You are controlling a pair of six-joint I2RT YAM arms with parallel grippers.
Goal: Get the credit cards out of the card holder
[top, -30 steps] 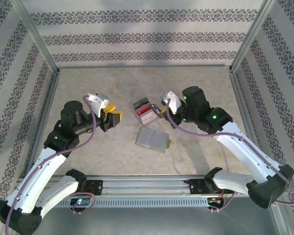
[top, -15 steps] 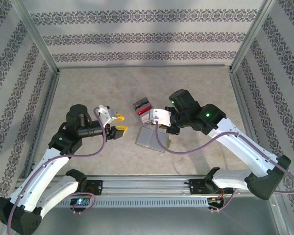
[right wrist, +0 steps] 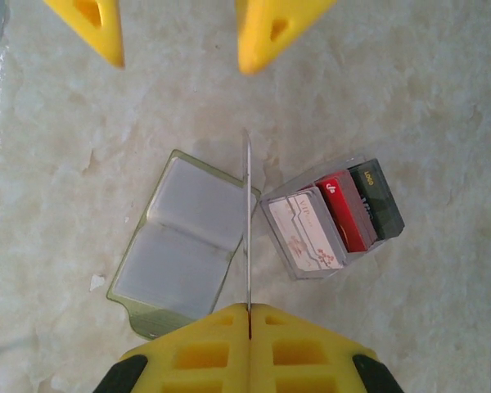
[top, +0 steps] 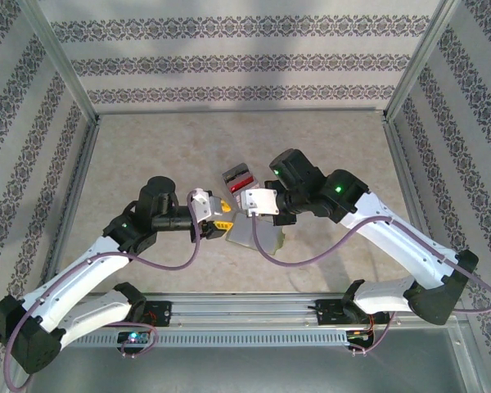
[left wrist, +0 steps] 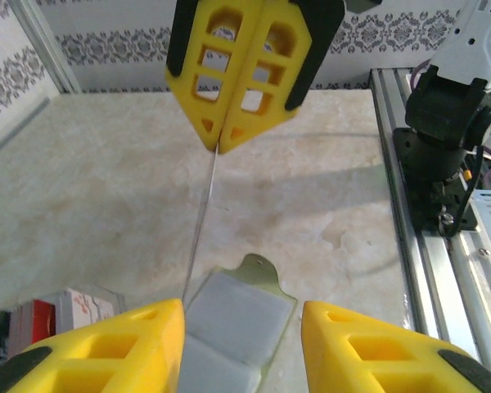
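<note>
The right pincer [right wrist: 250,313] is clamped shut on a thin card [right wrist: 247,213], seen edge-on above the bench [right wrist: 409,98]. The left pincer [left wrist: 241,344] stands partly wide with nothing between its fingers, facing the card's free end. The card holder [right wrist: 182,246] lies open and flat on the bench, just beside a clear box of cards [right wrist: 333,217]. The likely trouble is a skewed handover: if the left pincer closes off-centre or nudges that slim edge, the card could twist out of the small grip and drop.

Card holder [right wrist: 184,246]: pale translucent plastic sleeves, slight sheen. Tabletop [right wrist: 409,82]: mottled stone-look, possibly laminate, matt.
</note>
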